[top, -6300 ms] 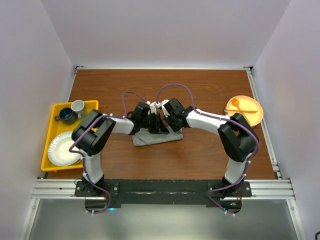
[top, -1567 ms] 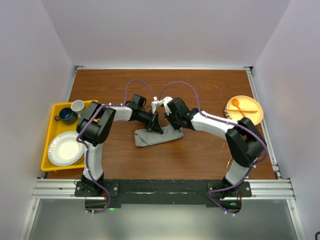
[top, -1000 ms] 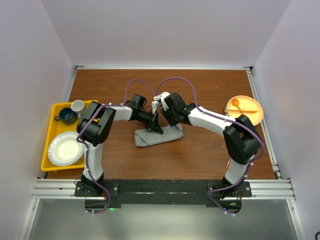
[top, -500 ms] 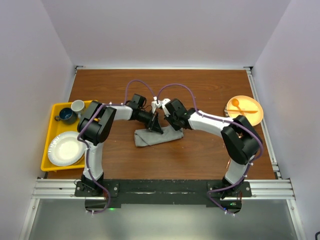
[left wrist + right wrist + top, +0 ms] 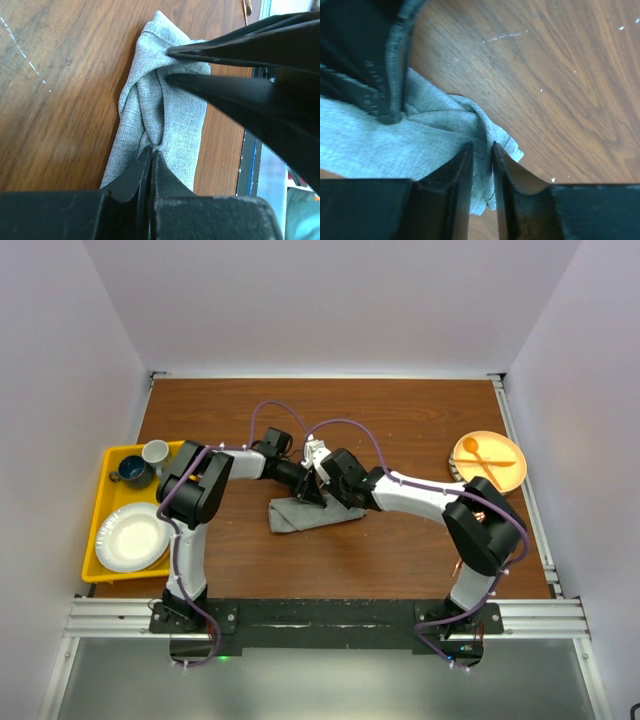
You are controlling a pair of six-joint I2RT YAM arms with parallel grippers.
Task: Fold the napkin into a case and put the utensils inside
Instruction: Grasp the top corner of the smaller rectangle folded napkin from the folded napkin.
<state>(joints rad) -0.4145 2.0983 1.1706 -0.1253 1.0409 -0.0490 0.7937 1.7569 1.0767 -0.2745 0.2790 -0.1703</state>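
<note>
Left gripper (image 5: 150, 150) clenched on the napkin (image 5: 180, 115) at its 12 o'clock edge; right gripper (image 5: 482, 146) straddles a ridge, grip unclear. You're likely pinning layers for folding.

bright, even light with soft shadows; the napkin (image 5: 175, 115) weave looks sharp up close.

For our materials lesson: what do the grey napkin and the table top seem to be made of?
The napkin: woven fabric, matte, probably cotton or linen; fine weave shows and it bunches into soft folds.
The table: wood or wood-look laminate, smooth with slight sheen; brown grain lines.
</note>
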